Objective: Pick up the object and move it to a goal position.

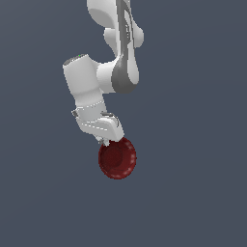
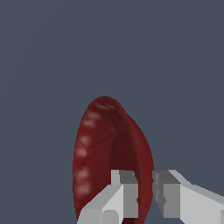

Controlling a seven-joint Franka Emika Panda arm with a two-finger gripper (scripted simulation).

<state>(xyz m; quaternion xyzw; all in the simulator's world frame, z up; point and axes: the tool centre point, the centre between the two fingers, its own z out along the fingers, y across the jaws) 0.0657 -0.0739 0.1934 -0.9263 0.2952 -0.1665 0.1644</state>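
Dark red fills the nearest part of the wrist view: the ribbed bowl [image 2: 103, 153] stands on edge right in front of your camera, and the end effector [image 2: 144, 197] has it by the wall. One finger [image 2: 118, 192] sits inside the hollow and the other finger [image 2: 168, 192] outside the bowl's back, the jaws narrowed to little more than the thickness of the rim between them. You hold it by the rim only, not across its width.

Pull back to the exterior view and you see the same grip from the side. The end effector [image 1: 107, 140] sits at the bowl's upper edge, and the bowl [image 1: 117, 158] hangs below it, turned so its scalloped inside faces the camera. The white arm [image 1: 103, 72] folds down to it from above. Behind is only the flat slate-grey surface [image 1: 202, 193]; no shadow or contact line shows, so you cannot tell how high the bowl is off it, though it looks lifted.

Judged from this, the pick is done and you are in the carry step. No goal marker shows in either view, so you cannot read its direction here. The next move calls for a smooth transfer with steady closing force, since a thin rim grip on a tilted bowl could let it pivot or slip.
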